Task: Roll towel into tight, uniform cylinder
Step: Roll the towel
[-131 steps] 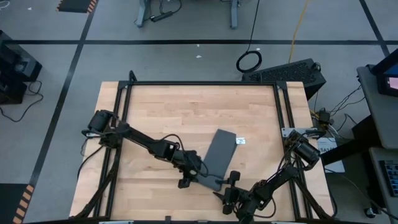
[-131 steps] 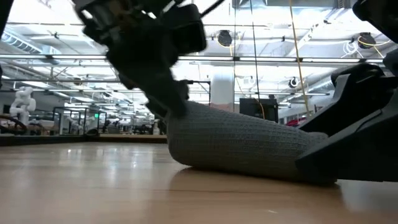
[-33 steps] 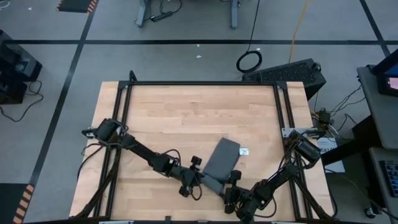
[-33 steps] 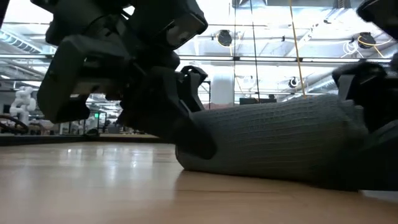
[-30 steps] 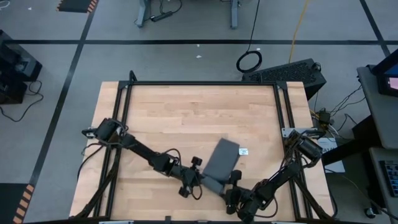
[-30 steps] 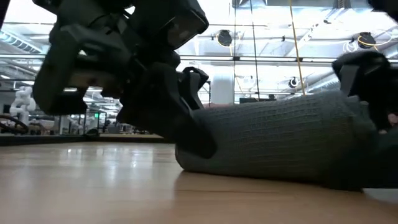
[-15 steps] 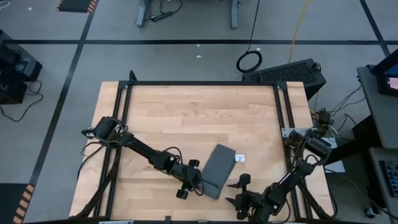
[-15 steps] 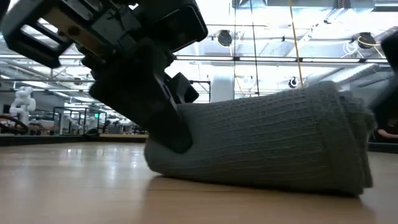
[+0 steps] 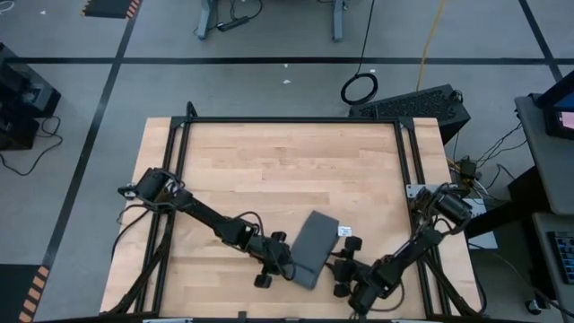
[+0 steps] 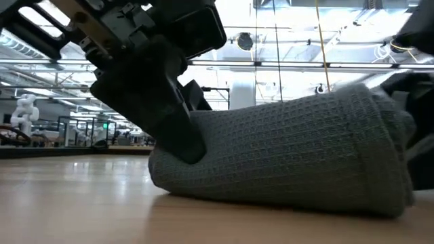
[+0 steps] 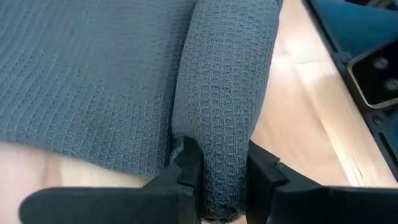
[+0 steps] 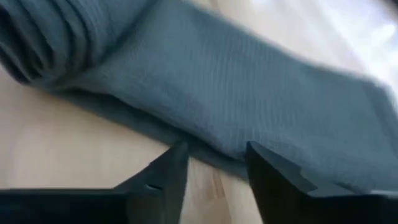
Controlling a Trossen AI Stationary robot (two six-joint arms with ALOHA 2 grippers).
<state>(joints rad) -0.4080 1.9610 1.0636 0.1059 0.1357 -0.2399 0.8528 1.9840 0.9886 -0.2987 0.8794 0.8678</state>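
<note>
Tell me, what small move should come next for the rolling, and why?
Probably the right end effector should close on the free end of the roll. The left end effector already pinches the other end of the towel, while the right one is open beside it, and a flat part is not yet rolled.

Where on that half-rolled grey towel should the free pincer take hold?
Probably the rolled end of the towel, coming in level along the table from its open side. The left pincer pinches the roll's other end; the right pincer sits open beside the flat edge.
</note>
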